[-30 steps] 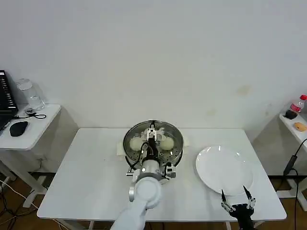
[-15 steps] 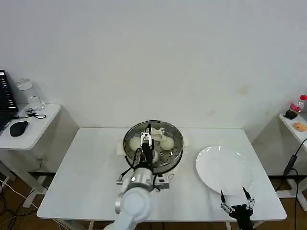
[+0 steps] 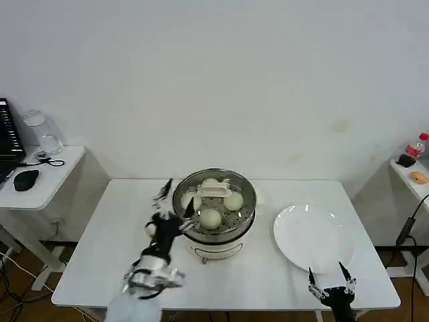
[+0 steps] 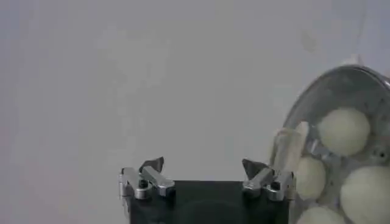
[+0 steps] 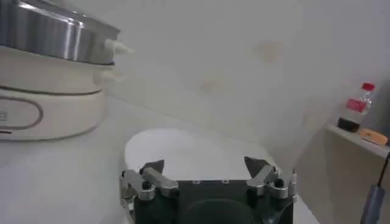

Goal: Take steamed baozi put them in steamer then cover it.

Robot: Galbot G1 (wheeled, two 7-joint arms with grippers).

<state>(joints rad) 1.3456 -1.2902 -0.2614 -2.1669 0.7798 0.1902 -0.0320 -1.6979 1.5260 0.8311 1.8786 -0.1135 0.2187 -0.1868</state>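
The steamer [image 3: 216,228] stands mid-table, a shiny pot on a white base. The cover [image 3: 212,192], a glass lid with a whitish bar handle, rests on it. Several steamed baozi [image 3: 210,218] show through the glass. My left gripper [image 3: 175,199] hovers open just left of the steamer, holding nothing. In the left wrist view the left gripper [image 4: 203,165] faces the bare wall, with the steamer [image 4: 317,97], baozi [image 4: 343,130] and the cover's handle [image 4: 294,143] off to one side. My right gripper [image 3: 328,282] waits open at the table's front right; the right gripper [image 5: 204,165] faces the plate.
An empty white plate [image 3: 313,236] lies right of the steamer, also the plate [image 5: 189,149] before the right gripper. A side table [image 3: 40,181] with a mouse and jar stands at left. A shelf with a bottle [image 3: 417,145] is at right.
My left gripper has drawn back from above the steamer to its left side. The cover stays on the steamer. The right arm has not moved.
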